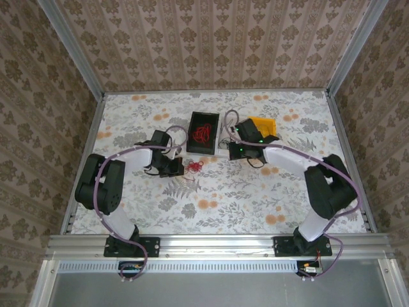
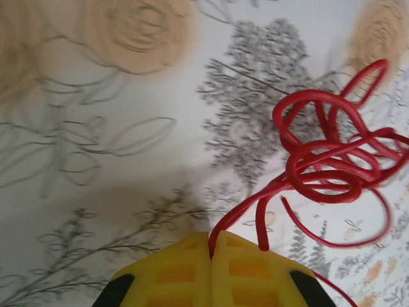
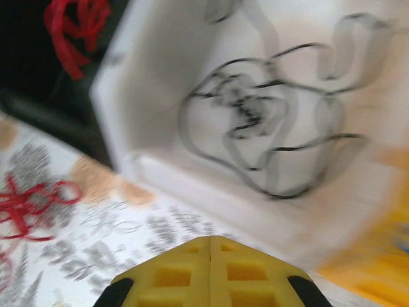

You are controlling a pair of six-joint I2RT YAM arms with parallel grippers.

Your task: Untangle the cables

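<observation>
Bottom centre: left gripper (image 2: pixel 211 242) clamped on one red cable (image 2: pixel 323 160); its tangle lies mid-right on the table (image 2: pixel 128 192). Bottom edge: right gripper (image 3: pixel 209 243), jaws pressed together. Beyond, white bin (image 3: pixel 140 77) holds black cable (image 3: pixel 255 121); black bin (image 3: pixel 19 57), upper left, holds red cables (image 3: pixel 75 25).

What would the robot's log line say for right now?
left pincer: shut on red cable | right pincer: shut, by white bin holding black cable
</observation>
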